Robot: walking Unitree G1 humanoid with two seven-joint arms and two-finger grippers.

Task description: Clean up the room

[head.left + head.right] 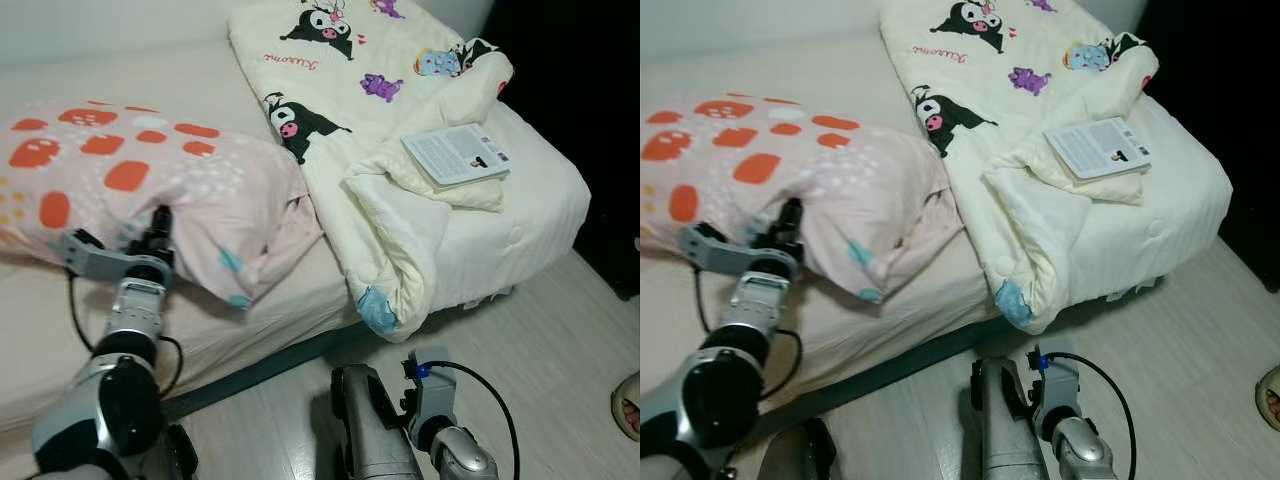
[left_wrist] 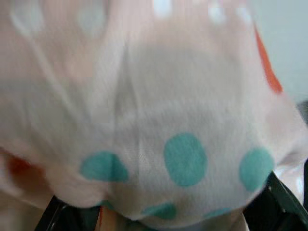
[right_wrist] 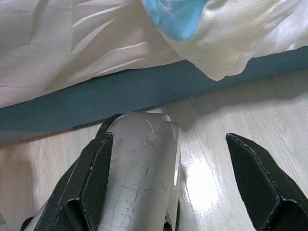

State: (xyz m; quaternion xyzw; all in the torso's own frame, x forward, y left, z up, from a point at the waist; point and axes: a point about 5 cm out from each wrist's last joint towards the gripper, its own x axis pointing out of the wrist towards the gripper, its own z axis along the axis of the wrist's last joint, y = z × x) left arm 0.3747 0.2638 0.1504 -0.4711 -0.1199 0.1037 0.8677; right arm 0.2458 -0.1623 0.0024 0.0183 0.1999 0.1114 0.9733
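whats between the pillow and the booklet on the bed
The folded cartoon-print blanket lies between the pillow and the booklet, which rests on its bunched end; the left eye view shows it.

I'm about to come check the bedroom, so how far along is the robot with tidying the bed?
Nothing looks finished yet. In hand: the left hand is pushed into the pink spotted pillow, apparently gripping it. Left to do: the cartoon-print comforter lies crumpled, hanging off the bed's edge, with a booklet on it. The right hand hangs open above the floor.
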